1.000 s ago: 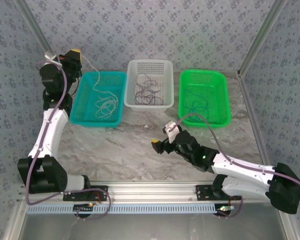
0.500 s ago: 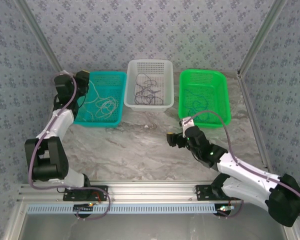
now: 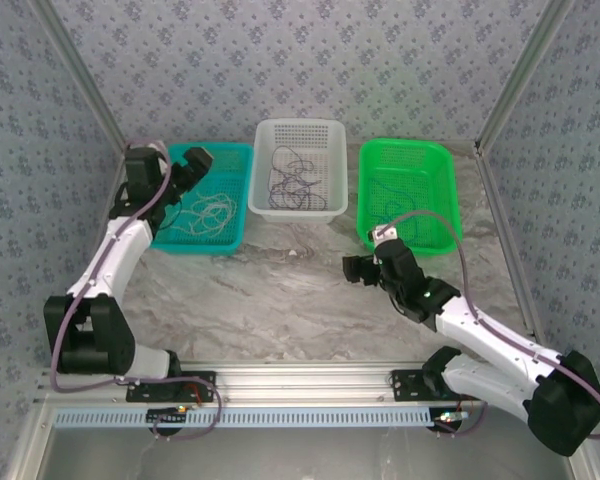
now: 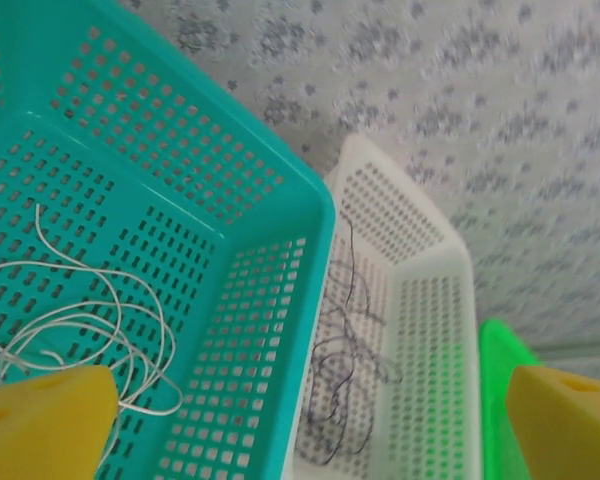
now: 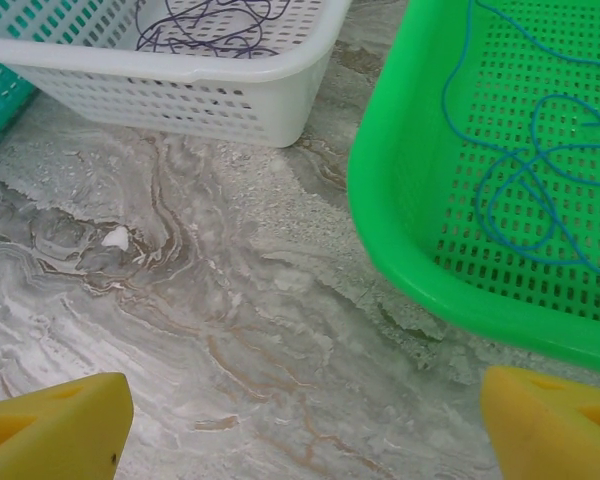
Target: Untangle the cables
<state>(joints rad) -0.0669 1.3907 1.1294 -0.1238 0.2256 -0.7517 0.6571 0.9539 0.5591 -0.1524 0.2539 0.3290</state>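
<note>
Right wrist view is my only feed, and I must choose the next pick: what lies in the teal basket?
Observer: The teal basket holds whitish cable, lying in loose loops on its floor.
Operator: Where is the left gripper?
Observer: The left gripper hangs over that basket's far end, jaws open, nothing between them.
Operator: How far does the tangle in the white basket reach?
Observer: In the white basket the dark cables form a tangle spread over most of the floor.
</note>
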